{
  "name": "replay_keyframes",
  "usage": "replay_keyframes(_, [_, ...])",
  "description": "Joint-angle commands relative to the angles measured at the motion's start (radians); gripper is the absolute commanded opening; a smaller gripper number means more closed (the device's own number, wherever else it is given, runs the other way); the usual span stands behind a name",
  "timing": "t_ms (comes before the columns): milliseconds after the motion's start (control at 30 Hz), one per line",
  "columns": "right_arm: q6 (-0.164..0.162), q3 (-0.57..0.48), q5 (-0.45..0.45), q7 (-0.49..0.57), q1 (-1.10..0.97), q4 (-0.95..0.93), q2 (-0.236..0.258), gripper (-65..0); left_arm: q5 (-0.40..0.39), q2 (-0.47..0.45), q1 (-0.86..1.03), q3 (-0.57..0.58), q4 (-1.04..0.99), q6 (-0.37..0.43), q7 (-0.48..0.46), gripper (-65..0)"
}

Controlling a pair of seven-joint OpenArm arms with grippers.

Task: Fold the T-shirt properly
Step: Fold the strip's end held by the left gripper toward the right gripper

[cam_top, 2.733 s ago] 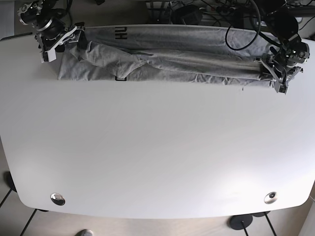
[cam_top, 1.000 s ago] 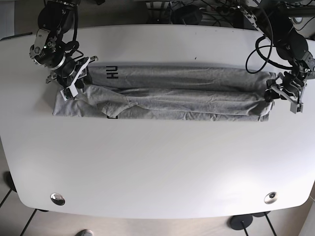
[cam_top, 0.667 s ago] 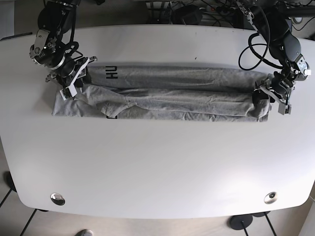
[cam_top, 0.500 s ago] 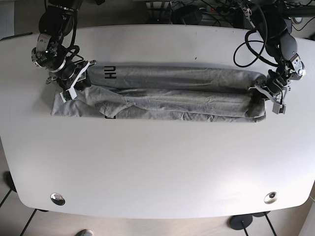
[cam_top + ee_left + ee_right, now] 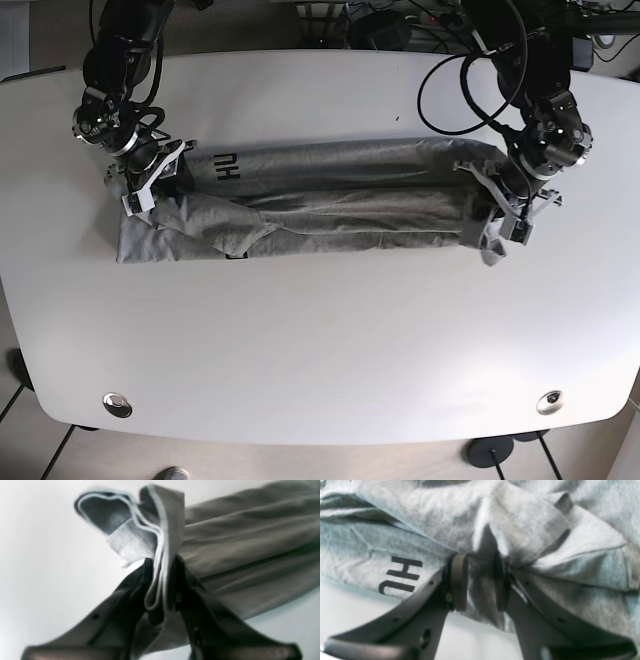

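A white bench (image 5: pixel 320 340) is carrying the grey T-shirt (image 5: pixel 330 200), lying as a long band between my two hands. My left hand (image 5: pixel 161 580) is pinching its hemmed end, my right hand (image 5: pixel 477 580) is clamping bunched cloth beside the lettering, keeping the fold taut.

Black letters "HU" are showing on the grey T-shirt (image 5: pixel 402 577); rest of the print is hiding in folds.

Robotics lab: white table (image 5: pixel 320 340), cables (image 5: pixel 400 25) behind, tiled floor.
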Motion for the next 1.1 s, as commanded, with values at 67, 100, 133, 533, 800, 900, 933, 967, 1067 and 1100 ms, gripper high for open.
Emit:
replay_keyframes(67, [-0.008,-0.002,-0.033,-0.049,-0.004,0.002,0.007,-47.7,-0.015,0.081,-0.016,0.076,0.027,-0.001,-0.009,-65.0])
replay_keyframes(100, [-0.008,-0.002,-0.033,-0.049,-0.004,0.002,0.007,-47.7,-0.015,0.096,-0.016,0.103,0.026,-0.001,-0.012,-65.0])
replay_keyframes(133, [-0.008,-0.002,-0.033,-0.049,-0.004,0.002,0.007,-47.7,-0.022,0.116,-0.016,0.154,0.022,-0.001,-0.012,-65.0])
replay_keyframes(533, [-0.008,-0.002,-0.04,-0.049,-0.006,0.045,-0.025,-47.7,-0.019,0.153,-0.12,0.334,-0.257,-0.001,-0.078,-57.9])
replay_keyframes(800, [-0.008,-0.004,-0.041,-0.049,-0.007,0.045,-0.022,-47.7,-0.022,0.151,-0.159,0.482,-0.188,0.145,-0.078,-37.4])
replay_keyframes(900, [-0.008,-0.004,-0.04,-0.049,-0.007,0.045,-0.022,-47.7,-0.024,0.15,-0.162,0.551,-0.145,0.156,-0.08,-37.1])
replay_keyframes(933, [-0.008,-0.004,-0.04,-0.049,-0.004,0.045,-0.024,-47.7,-0.024,0.15,-0.162,0.568,-0.142,0.156,-0.08,-37.1])
replay_keyframes(967, [-0.008,-0.004,-0.04,-0.049,-0.004,0.045,-0.025,-47.7,-0.024,0.151,-0.165,0.594,-0.137,0.156,-0.08,-37.1])
replay_keyframes(1067, [-0.008,-0.004,-0.033,-0.049,-0.004,0.045,-0.022,-47.7,-0.024,0.151,-0.185,0.602,-0.085,0.156,-0.08,-37.5])
replay_keyframes(1100, [-0.008,-0.004,-0.032,-0.049,-0.003,0.058,-0.022,-47.7,-0.024,0.145,-0.185,0.585,-0.062,0.156,-0.08,-37.5])
